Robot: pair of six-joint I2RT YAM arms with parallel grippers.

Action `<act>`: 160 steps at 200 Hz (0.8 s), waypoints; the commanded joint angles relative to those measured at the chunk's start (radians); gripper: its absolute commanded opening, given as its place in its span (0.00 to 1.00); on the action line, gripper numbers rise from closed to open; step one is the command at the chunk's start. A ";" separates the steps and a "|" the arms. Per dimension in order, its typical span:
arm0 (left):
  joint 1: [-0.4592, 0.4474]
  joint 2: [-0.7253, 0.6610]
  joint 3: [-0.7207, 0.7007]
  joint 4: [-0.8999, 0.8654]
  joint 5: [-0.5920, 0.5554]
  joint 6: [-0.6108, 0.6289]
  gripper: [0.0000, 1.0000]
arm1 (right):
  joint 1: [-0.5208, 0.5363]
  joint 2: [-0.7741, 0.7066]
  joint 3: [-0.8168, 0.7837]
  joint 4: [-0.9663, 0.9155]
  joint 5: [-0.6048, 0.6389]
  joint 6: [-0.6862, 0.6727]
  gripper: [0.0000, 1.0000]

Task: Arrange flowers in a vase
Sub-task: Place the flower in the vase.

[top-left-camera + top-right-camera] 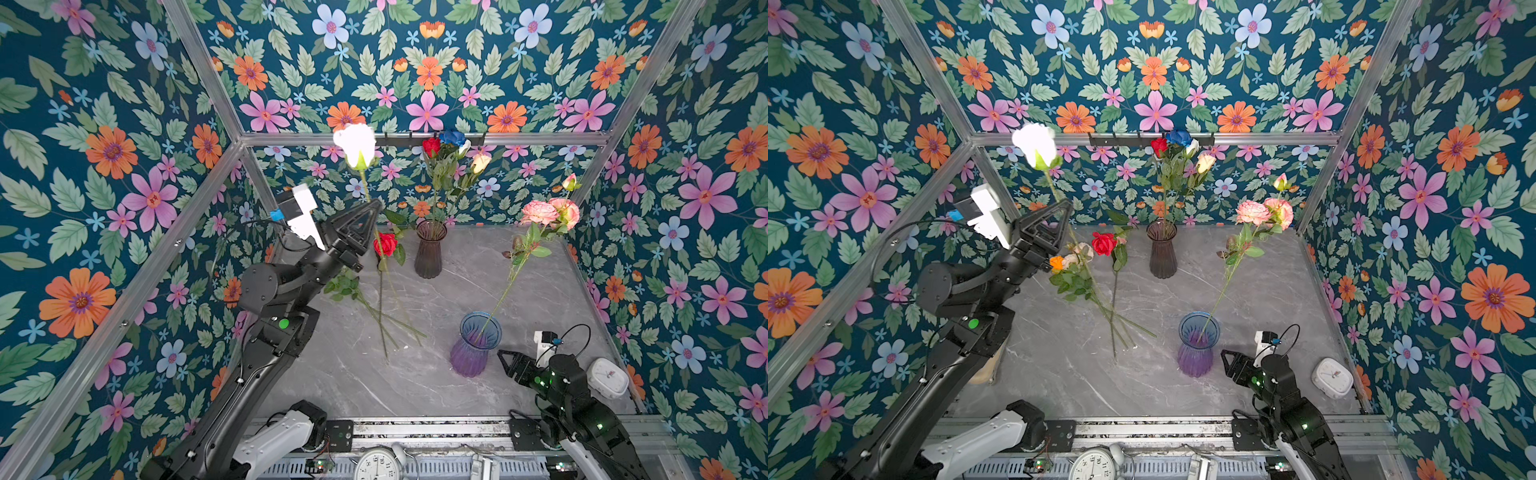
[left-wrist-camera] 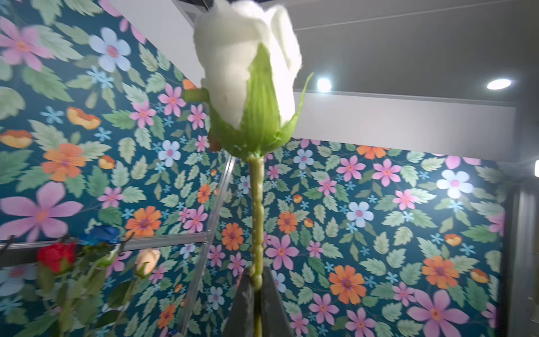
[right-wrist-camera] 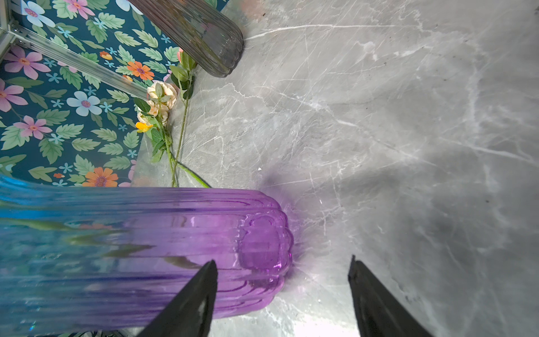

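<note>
Stem of white rose pinched in my left fingers, running upright: bloom above them, the rest trailing below toward the tabletop. The purple vase sits well apart, just beside my right fingers, wide and holding pink flowers. The dark vase stands nearer the left.

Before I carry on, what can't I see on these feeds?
- White rose stem's lower end: cut off by the left wrist view's edge; in both top views lost among the loose stems lying below the left gripper.
- Orange and peach blooms: hidden by the left arm in a top view.
- Right gripper against purple vase: finger overlaps glass in right wrist view; contact unclear.
</note>
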 commanded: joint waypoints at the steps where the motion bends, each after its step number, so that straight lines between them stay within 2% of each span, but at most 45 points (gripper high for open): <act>1: -0.095 0.071 0.049 0.074 0.004 0.078 0.00 | 0.001 -0.002 0.000 0.025 0.009 -0.001 0.73; 57: -0.287 0.333 0.242 0.123 0.016 0.176 0.00 | 0.001 -0.002 -0.002 0.026 0.007 -0.003 0.73; 89: -0.373 0.441 0.336 0.037 -0.001 0.300 0.00 | 0.001 -0.002 -0.002 0.026 0.003 -0.004 0.73; 120: -0.418 0.505 0.392 -0.024 -0.017 0.390 0.00 | 0.001 -0.002 -0.001 0.029 -0.002 -0.007 0.73; 160: -0.436 0.547 0.404 -0.059 -0.036 0.445 0.00 | 0.001 -0.002 -0.002 0.031 -0.007 -0.010 0.73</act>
